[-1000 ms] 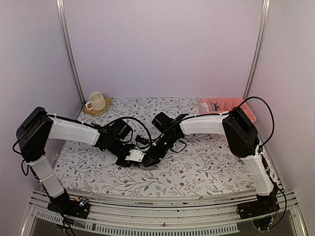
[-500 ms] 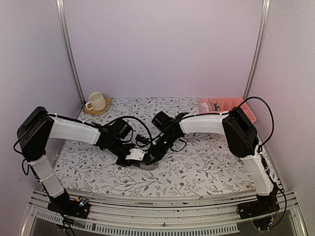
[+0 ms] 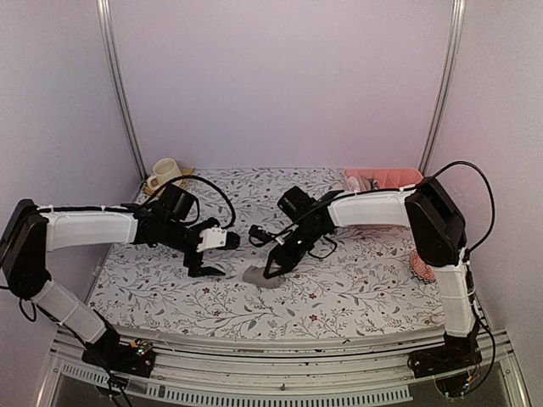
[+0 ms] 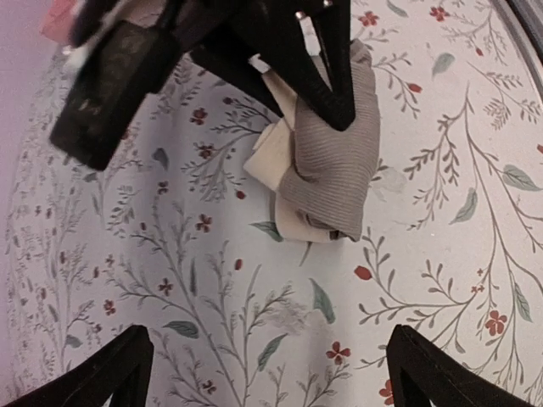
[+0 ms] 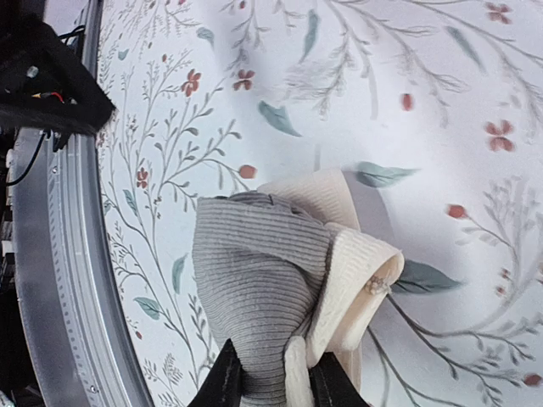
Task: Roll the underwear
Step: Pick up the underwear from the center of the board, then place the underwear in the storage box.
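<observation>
One underwear (image 3: 259, 277), taupe ribbed cloth with a cream waistband, is held as a small rolled bundle just above the flowered table cover, centre front. My right gripper (image 3: 273, 265) comes down on it from the upper right and is shut on it. The right wrist view shows the underwear (image 5: 263, 288) bunched and pinched at its near end by the right gripper (image 5: 276, 386). My left gripper (image 3: 219, 257) stands open to the left of the bundle, apart from it. Seen from the left wrist, the underwear (image 4: 327, 161) lies beyond the wide, empty left gripper (image 4: 271, 377).
A cream cup (image 3: 165, 174) on a coaster stands at the back left. A pink tray (image 3: 382, 180) sits at the back right. A pink knitted thing (image 3: 421, 266) lies by the right arm. The table's metal front edge (image 5: 59, 280) is close to the bundle.
My left gripper has opened, let go of the bundle and drawn back to the left. My right gripper has closed on the underwear and shifted slightly right.
</observation>
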You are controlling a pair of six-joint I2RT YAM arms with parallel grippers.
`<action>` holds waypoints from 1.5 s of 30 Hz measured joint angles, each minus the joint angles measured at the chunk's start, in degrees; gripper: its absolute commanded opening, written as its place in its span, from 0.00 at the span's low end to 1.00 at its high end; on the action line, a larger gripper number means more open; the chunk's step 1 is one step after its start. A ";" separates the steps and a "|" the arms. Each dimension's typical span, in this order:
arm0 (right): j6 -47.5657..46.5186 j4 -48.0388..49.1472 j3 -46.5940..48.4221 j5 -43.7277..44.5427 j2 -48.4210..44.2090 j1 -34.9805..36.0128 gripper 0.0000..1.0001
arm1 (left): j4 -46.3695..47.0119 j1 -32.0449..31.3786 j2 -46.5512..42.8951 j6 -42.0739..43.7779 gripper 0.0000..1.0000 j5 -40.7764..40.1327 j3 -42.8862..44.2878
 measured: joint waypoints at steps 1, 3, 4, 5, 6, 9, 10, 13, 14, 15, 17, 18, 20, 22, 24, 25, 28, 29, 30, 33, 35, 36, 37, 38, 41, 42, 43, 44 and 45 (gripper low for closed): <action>0.35 0.63 -1.16 1.20 -1.33 -0.63 0.02 | 1.64 0.87 -2.49 -1.46 0.98 -0.04 -0.85; 1.51 1.88 -3.48 4.17 -4.48 -2.49 0.02 | 5.40 2.51 -6.60 -4.17 0.99 -0.61 -2.58; 2.23 2.89 -4.63 5.86 -6.27 -3.67 0.02 | 6.84 3.15 -7.78 -5.35 0.98 -0.98 -3.26; 2.93 3.72 -5.53 7.43 -7.82 -4.76 0.02 | 8.50 3.76 -8.72 -6.69 0.99 -1.64 -3.98; 3.65 4.83 -6.73 9.68 -9.88 -6.16 0.02 | 10.34 4.26 -9.29 -8.17 0.99 -2.36 -4.74; 6.29 7.82 -9.33 16.83 -15.72 -10.54 0.02 | 15.69 4.94 -9.46 -12.09 0.98 -5.07 -7.58; 7.34 9.01 -10.08 20.06 -17.88 -12.17 0.02 | 17.64 5.03 -9.40 -13.64 0.99 -6.29 -9.01; 9.53 12.17 -11.17 27.76 -22.47 -15.96 0.03 | 22.51 5.07 -8.61 -17.16 0.99 -9.46 -12.02; 10.01 12.98 -11.34 29.49 -23.41 -16.96 0.03 | 23.63 5.07 -8.31 -18.03 0.98 -10.23 -12.52; 10.82 13.84 -11.39 31.28 -24.28 -18.03 0.03 | 25.05 5.07 -7.98 -18.86 0.99 -11.26 -13.07; 11.82 15.67 -11.47 33.53 -25.16 -20.00 0.02 | 27.61 5.11 -7.80 -20.26 0.99 -12.72 -13.94; 12.50 16.83 -11.74 34.77 -25.33 -20.87 0.02 | 29.00 5.16 -7.89 -20.85 0.98 -13.40 -14.43; 13.51 17.77 -12.13 35.82 -25.31 -23.37 0.02 | 31.36 5.22 -8.24 -21.75 0.99 -13.88 -15.37; 14.38 18.45 -12.94 36.39 -25.31 -25.33 0.02 | 33.24 5.22 -8.85 -22.34 0.99 -14.03 -16.37; 14.99 19.23 -13.88 36.83 -25.31 -27.36 0.02 | 34.75 5.22 -9.35 -22.73 0.99 -14.32 -17.03; 15.17 19.54 -14.23 37.03 -25.31 -28.09 0.02 | 35.47 5.22 -9.53 -22.86 0.99 -14.62 -17.25; 16.41 20.06 -14.82 38.62 -25.20 -30.21 0.02 | 37.77 5.29 -9.86 -23.04 0.99 -15.41 -17.92; 16.90 20.13 -14.80 39.50 -25.14 -30.58 0.02 | 38.18 5.29 -9.92 -23.04 0.99 -15.54 -18.08; 17.49 20.04 -14.73 40.28 -25.00 -30.86 0.02 | 38.62 5.29 -9.97 -23.04 0.99 -15.61 -18.27; 19.26 19.19 -13.79 41.83 -23.87 -30.93 0.02 | 39.82 5.31 -10.19 -23.04 0.99 -15.91 -18.84; 20.52 18.49 -13.16 41.94 -22.86 -30.84 0.02 | 40.39 5.33 -10.16 -23.02 0.98 -16.20 -18.99; 21.09 18.16 -12.96 41.97 -22.40 -30.77 0.02 | 40.61 5.33 -10.14 -23.02 0.99 -16.33 -18.99; 21.79 17.68 -12.68 41.99 -21.88 -30.75 0.02 | 40.83 5.33 -10.12 -23.02 0.98 -16.39 -18.99; 22.49 16.96 -12.39 41.99 -21.29 -30.73 0.02 | 41.07 5.33 -10.12 -23.02 0.98 -16.46 -18.99; 24.37 14.27 -11.72 42.49 -19.61 -30.67 0.02 | 41.68 5.33 -10.12 -23.02 0.99 -16.50 -18.99; 24.83 13.53 -11.65 42.84 -19.39 -30.67 0.02 | 41.70 5.33 -10.12 -22.99 0.99 -16.50 -18.99; 25.27 12.61 -11.58 43.60 -19.15 -30.67 0.02 | 41.70 5.33 -10.12 -23.02 0.99 -16.50 -19.02; 25.55 11.67 -11.47 44.37 -18.95 -30.67 0.02 | 41.77 5.33 -10.12 -22.99 0.98 -16.50 -19.08; 25.77 10.99 -11.30 45.07 -18.82 -30.64 0.02 | 41.81 5.33 -10.12 -22.99 0.98 -16.52 -19.12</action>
